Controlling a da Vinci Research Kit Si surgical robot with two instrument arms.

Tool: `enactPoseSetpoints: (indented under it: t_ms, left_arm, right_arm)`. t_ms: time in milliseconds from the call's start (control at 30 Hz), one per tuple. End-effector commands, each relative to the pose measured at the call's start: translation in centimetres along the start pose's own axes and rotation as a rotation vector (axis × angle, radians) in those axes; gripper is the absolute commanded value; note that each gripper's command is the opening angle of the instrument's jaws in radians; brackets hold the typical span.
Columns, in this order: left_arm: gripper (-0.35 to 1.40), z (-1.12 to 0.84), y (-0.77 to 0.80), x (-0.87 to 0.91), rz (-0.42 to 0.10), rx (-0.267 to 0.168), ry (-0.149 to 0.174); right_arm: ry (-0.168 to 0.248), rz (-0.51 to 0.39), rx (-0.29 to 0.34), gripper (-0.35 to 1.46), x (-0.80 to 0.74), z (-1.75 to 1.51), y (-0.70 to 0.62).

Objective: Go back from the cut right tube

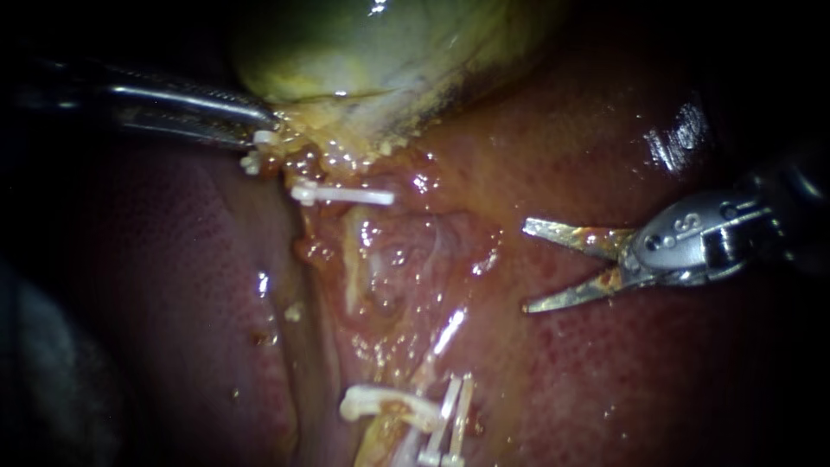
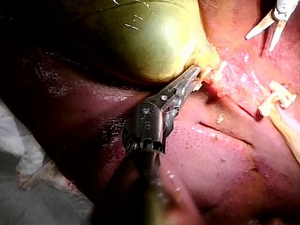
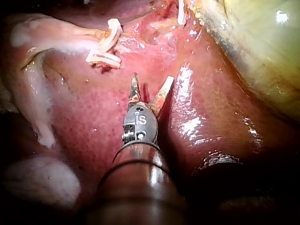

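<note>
While my left instrument (image 1: 264, 130) has its jaws clenched on yellowish tissue at the neck of the gallbladder (image 1: 380, 43), my right instrument (image 1: 529, 266) hangs over the bare liver (image 1: 657, 372). Its two stained jaws are spread wide, released, with nothing between them. The cut right tube (image 1: 448, 333) lies well apart from those jaws, its pale stump running to a pair of white clips (image 1: 451, 419). Another clip (image 1: 341, 195) lies across the raw tissue between the gallbladder and that stump.
</note>
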Motion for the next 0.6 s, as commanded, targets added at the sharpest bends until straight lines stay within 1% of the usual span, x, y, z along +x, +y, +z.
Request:
enactPoseSetpoints:
  t_ms: [33,100,233,300,400,600]
  left_arm:
    - [-0.35,0.06,-0.01,-0.01,0.002,-0.001,-0.001]
    - [-0.35,0.19,-0.04,-0.03,0.004,-0.006,-0.001]
    - [-0.35,0.39,-0.07,-0.12,0.01,-0.014,0.0]
    - [-0.35,0.46,-0.08,-0.16,0.013,-0.018,-0.007]
    - [-0.35,0.5,-0.08,-0.18,0.016,-0.018,-0.007]
    - [-0.35,0.5,-0.08,-0.18,0.017,-0.019,-0.007]
  right_arm:
    - [0.005,-0.001,0.015,1.45,-0.01,0.01,0.0]
    - [0.005,-0.001,0.015,1.45,-0.01,0.01,0.0]
    - [0.006,-0.001,0.016,1.45,-0.02,0.0,0.0]
    - [0.006,-0.007,0.016,1.45,-0.02,0.0,0.0]
    - [0.006,-0.008,0.016,1.45,-0.03,0.0,0.0]
    - [0.008,-0.002,0.022,1.45,-0.03,-0.01,0.01]
